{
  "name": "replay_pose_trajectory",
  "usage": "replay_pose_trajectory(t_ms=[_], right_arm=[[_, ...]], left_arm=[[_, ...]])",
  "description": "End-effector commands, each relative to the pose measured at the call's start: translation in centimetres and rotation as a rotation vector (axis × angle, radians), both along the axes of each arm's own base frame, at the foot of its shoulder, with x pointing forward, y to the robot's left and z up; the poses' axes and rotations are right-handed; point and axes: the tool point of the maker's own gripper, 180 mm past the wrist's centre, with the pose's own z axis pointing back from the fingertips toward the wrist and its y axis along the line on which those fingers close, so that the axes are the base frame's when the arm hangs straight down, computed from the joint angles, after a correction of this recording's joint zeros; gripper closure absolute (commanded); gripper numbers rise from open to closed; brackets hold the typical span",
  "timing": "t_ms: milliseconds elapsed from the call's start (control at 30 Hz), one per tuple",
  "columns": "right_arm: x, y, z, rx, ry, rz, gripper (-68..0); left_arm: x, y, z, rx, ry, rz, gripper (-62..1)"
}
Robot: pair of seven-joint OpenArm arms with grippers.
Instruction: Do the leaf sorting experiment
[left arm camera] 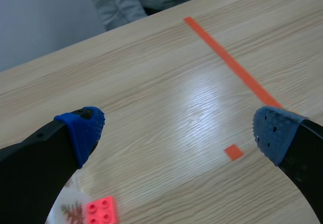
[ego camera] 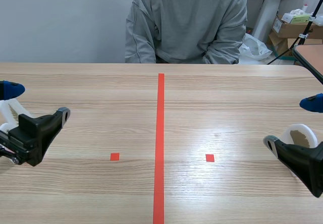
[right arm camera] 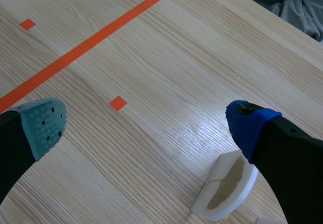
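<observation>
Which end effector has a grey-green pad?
The right end effector: one pad is grey-green, the other blue. Both pads of the left end effector are blue.

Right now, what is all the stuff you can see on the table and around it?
small toy brick with four studs: one, pinkish red, beneath the left gripper, near one finger
white thing with a brown print: one, under the brick; cannot tell what it is
shallow white dish: one, beside the right gripper's blue-padded finger
tan piece: one, in the dish; maybe a dried leaf
light wooden table: one
person in a grey hoodie: one, seated across the table
brown cardboard boxes: at least two, far right background
left gripper: open, blue pads
right gripper: open, one grey-green pad, one blue
</observation>
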Motion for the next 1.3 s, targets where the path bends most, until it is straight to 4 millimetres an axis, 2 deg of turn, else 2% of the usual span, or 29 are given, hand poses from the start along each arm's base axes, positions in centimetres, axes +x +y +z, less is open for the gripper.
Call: replay_pose_trajectory(t_ms=[0, 233, 400, 567, 1267], right_arm=[[0.4, 0.0, 0.8, 0.007, -0.027, 0.004, -66.7], [0.4, 0.0, 0.8, 0.005, -0.025, 0.003, -66.7], [0.4, 0.0, 0.7, 0.003, -0.023, 0.003, -66.7], [0.4, 0.0, 0.7, 0.003, -0.023, 0.003, -66.7], [0.4, 0.0, 0.7, 0.003, -0.023, 0.003, -66.7]], left_arm=[[-0.4, -0.3, -0.2, -0.017, 0.013, -0.017, -62.3], [-2.7, -2.3, -0.2, -0.076, 0.071, -0.111, -62.3], [-4.4, -4.4, 0.8, -0.106, 0.078, -0.199, -62.3], [-5.1, -5.5, 1.8, -0.114, 0.065, -0.232, -62.3], [-5.2, -5.5, 1.7, -0.071, 0.055, -0.240, -62.3]])
